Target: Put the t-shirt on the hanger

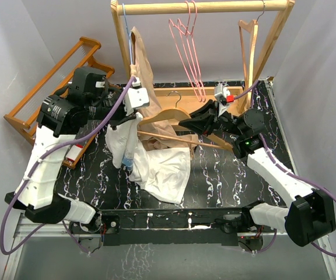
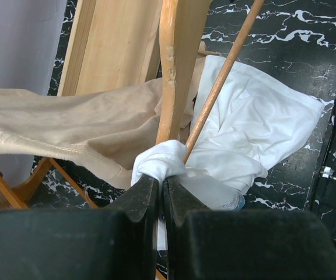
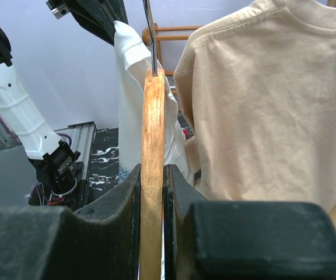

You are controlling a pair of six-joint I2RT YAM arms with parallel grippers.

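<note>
Pinching t-shirt [image 2: 244,134] in left hand [image 2: 161,184], right hand [image 3: 151,175] clamping wooden hanger [image 3: 152,116]

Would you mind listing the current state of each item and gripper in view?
left gripper, shut on a bunched fold of the t-shirt
right gripper, shut on the wooden hanger
t-shirt, crumpled, one end lifted, the rest on the table
wooden hanger, held off the table
pink hangers, hanging on the rail, untouched
beige shirt, hanging from the rail
</note>
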